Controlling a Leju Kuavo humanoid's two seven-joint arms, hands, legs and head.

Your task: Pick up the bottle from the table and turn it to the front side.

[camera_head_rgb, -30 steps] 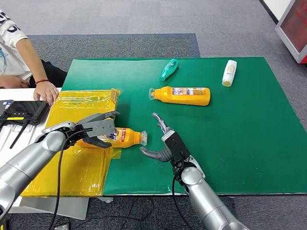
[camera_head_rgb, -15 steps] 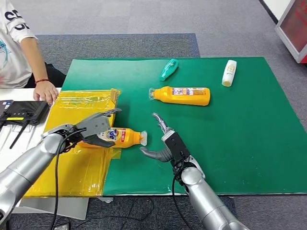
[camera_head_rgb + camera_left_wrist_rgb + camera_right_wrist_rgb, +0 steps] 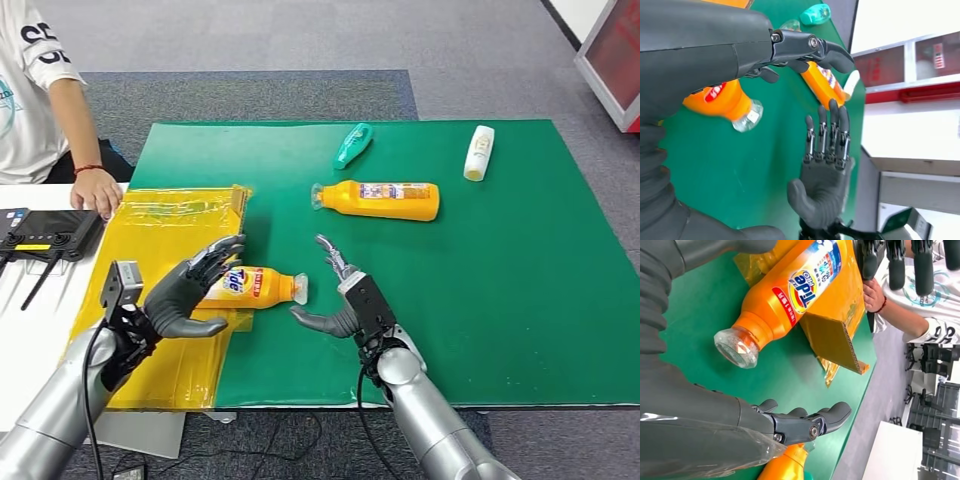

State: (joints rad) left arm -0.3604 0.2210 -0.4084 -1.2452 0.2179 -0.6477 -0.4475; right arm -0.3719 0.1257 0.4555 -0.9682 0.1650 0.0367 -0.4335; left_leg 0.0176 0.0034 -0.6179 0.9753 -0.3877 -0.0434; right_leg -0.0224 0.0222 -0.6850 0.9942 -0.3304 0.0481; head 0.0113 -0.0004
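A: Reading from the left, what stands at the edge of the worktop (image 3: 483,300)?

B: A person's hand (image 3: 96,190) rests beside a black device (image 3: 47,235). Next comes the yellow sheet (image 3: 162,350), laid partly over the green mat.

A: And the left hand (image 3: 185,292)?

B: It is spread, fingers (image 3: 219,250) apart, palm turned toward the base end of the bottle (image 3: 253,285). It holds nothing. Whether a fingertip grazes the bottle cannot be told from the head view.

A: Where does the bottle lie?

B: On its side, straddling the border of yellow sheet and mat, neck pointing toward the right hand (image 3: 343,295). The brand label faces up, plain in the right wrist view (image 3: 806,282).

A: The right hand?

B: Also spread and holding nothing, thumb and fingers framing the clear neck, just beside it but apart.

A: How should the step be done well?

B: In my judgement, the 2 hands should close from opposite ends together, so the round body cannot roll off the sheet's raised edge. Grip the orange shoulder, not the slick neck, then lift before rotating.

A: Further right?

B: 3 other bottles: a second orange bottle (image 3: 381,200), a teal bottle (image 3: 352,145), a white bottle (image 3: 478,152), all well apart from the hands.
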